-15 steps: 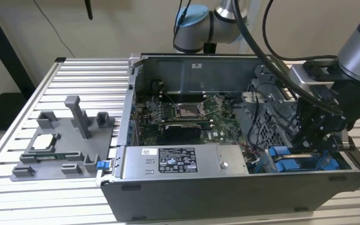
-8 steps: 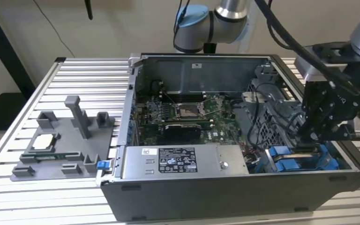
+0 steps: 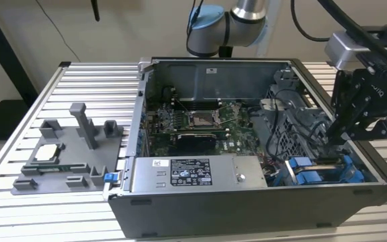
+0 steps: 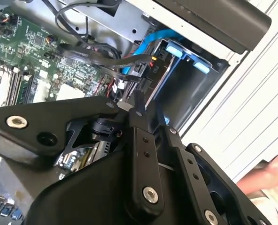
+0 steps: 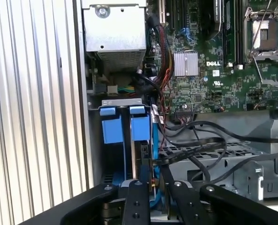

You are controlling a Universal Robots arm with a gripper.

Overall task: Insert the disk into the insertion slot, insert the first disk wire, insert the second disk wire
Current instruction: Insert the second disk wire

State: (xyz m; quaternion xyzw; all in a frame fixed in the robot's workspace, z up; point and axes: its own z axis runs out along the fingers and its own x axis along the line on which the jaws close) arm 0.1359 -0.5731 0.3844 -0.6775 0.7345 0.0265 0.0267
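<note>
1. The disk [image 5: 140, 129], in its bright blue carrier frame, stands on edge inside the insertion slot [image 3: 328, 171], at the case's front corner on the exterior view's right; in the first wrist view its blue tabs sit side by side in the bay.
2. A black connector with wires [image 4: 141, 70] lies at the end of the disk in the second wrist view, with black cables [image 5: 200, 145] looping from it toward the motherboard [image 5: 214, 70].
3. The end effector [image 3: 338, 136] reaches down into the case just above the slot; in both wrist views its black fingers [image 4: 141, 140] stand close together around the connector area, but whether they grip it cannot be told.
4. The open computer case [image 3: 247, 206] rests on a slatted metal bench [image 3: 79, 75], its power supply [image 3: 193, 174] along the near side beside the bay.
5. On the exterior view's left of the case, a grey fixture tray [image 3: 66, 156] holds small parts.
6. Part of a person's hand [image 4: 270, 178] appears at the bench edge in the second wrist view.
</note>
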